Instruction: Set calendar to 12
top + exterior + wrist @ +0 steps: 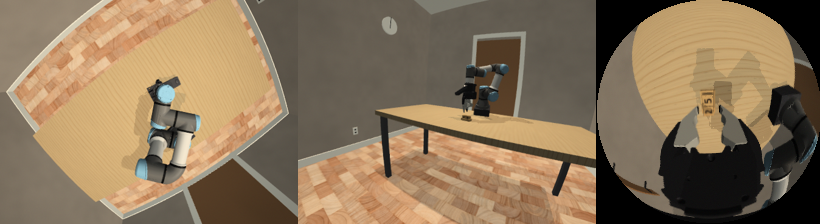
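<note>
One arm (492, 80), grey with blue joint caps, stands on one wooden table (529, 134). One gripper (465, 109) hangs from it, pointing straight down.

One calendar (466, 118): a small wooden tray with cubes, sitting on the table directly below the gripper's tips and not touching them. In the wrist view the calendar (708, 104) lies just ahead of the fingertips. Two digits show on its face, "2" and "5" as far as the small blurred print can be read. The cubes cannot be counted separately at this size.

Gripper state: partly closed, jaws narrowed to a small gap, bare table visible between them, nothing held.

Table: light striped top, dark legs; three legs are in view. The arm's shadow falls on the top beside the calendar.

Room: one brown door (497, 52) in a pale frame behind the arm, one round wall clock (389, 25), one wall socket (355, 131), grey walls, a patchwork wood floor (389, 195).
</note>
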You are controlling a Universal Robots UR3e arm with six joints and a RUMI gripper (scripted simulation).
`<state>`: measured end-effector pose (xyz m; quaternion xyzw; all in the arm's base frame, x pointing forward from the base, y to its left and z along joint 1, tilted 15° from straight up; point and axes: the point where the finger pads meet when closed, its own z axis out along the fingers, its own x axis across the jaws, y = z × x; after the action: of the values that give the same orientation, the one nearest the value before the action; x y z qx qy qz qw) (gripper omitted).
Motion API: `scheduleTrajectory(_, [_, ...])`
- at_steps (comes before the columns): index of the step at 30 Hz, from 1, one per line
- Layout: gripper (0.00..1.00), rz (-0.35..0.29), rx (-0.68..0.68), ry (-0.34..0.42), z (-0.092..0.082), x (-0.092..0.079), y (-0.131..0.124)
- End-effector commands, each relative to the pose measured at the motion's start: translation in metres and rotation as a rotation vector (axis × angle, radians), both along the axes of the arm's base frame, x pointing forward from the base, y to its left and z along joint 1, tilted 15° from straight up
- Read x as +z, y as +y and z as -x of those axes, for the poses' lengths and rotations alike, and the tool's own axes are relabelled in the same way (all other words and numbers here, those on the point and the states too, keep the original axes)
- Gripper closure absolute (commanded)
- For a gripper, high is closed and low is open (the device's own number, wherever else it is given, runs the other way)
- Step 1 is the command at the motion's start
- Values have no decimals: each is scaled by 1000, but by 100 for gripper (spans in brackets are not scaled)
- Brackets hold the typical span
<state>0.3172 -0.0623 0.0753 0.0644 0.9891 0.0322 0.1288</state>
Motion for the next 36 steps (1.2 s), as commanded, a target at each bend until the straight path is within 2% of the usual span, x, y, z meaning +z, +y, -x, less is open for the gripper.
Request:
scheduleTrajectory(1, [72,3,-1,-2,-2,-5,0])
scheduleTrajectory(12, [72,3,-1,-2,-5,-13,0])
scheduleTrajectory(36, [72,3,-1,-2,-5,-13,0])
